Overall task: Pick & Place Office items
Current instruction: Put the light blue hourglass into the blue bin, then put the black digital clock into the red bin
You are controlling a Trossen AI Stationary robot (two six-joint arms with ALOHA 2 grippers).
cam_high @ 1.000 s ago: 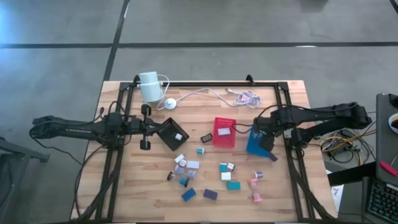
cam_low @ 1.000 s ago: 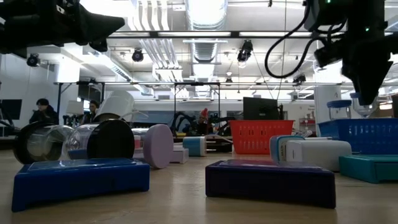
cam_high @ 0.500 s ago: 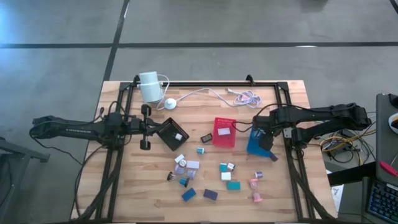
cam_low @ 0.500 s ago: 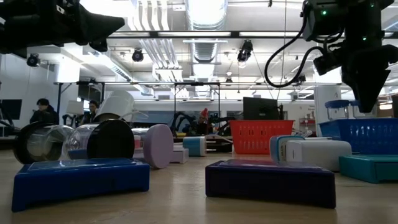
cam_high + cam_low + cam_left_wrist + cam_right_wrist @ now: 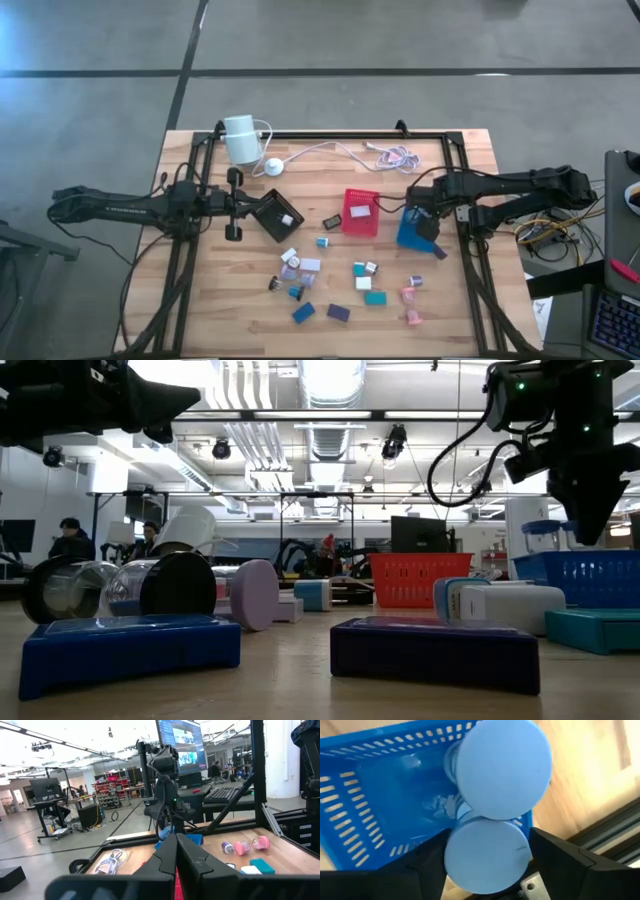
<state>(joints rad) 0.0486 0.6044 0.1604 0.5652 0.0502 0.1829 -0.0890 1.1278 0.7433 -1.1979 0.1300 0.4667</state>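
Several small office items [image 5: 330, 285], blocks and short cylinders, lie loose on the near half of the wooden table [image 5: 190, 300]. My right gripper [image 5: 428, 228] points down over the blue tray [image 5: 408, 236]. In the right wrist view its fingers stand open on either side of a light-blue round cap [image 5: 487, 852]. A second light-blue cap on a clear body [image 5: 504, 767] stands in the blue tray [image 5: 380, 795]. My left gripper [image 5: 252, 205] hovers level beside the black tray [image 5: 275, 212], shut [image 5: 176, 845], with nothing in it. My right gripper has the light-blue cap [image 5: 470, 860] between its two fingers [image 5: 427, 865], which point down from above. The cap fills the gap, and I cannot tell whether the fingers touch it.
The red tray [image 5: 361, 214] holds a white piece, and so does the black tray. A white cylinder [image 5: 240, 138] with its cable [image 5: 340, 152] lies at the far edge. A black frame [image 5: 460, 200] rims the table. In the low view a blue block [image 5: 130, 650] and a purple block [image 5: 435, 650] lie nearest.
My right gripper has sunk a little toward the blue tray. The clear piece that hung below its fingertips a second ago no longer shows under them in the low view.
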